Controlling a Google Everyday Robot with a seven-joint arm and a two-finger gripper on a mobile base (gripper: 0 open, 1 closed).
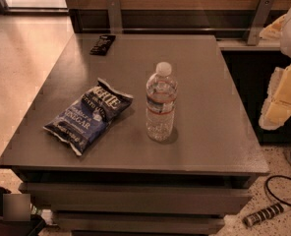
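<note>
A clear water bottle [160, 102] with a white cap stands upright near the middle of the grey table [209, 132]. To its left lies a blue chip bag [89, 114], flat on the tabletop and close to the bottle without touching it. My gripper [282, 98], cream and white, hangs at the right edge of the view, beyond the table's right side and above the floor. It holds nothing that I can see, and the bottle is the thing nearest to it.
A small dark packet [102, 44] lies at the table's far left corner. Behind the table runs a wooden wall with metal brackets [114, 14]. A black cable [283, 181] and a striped object [263, 214] lie on the floor at the lower right.
</note>
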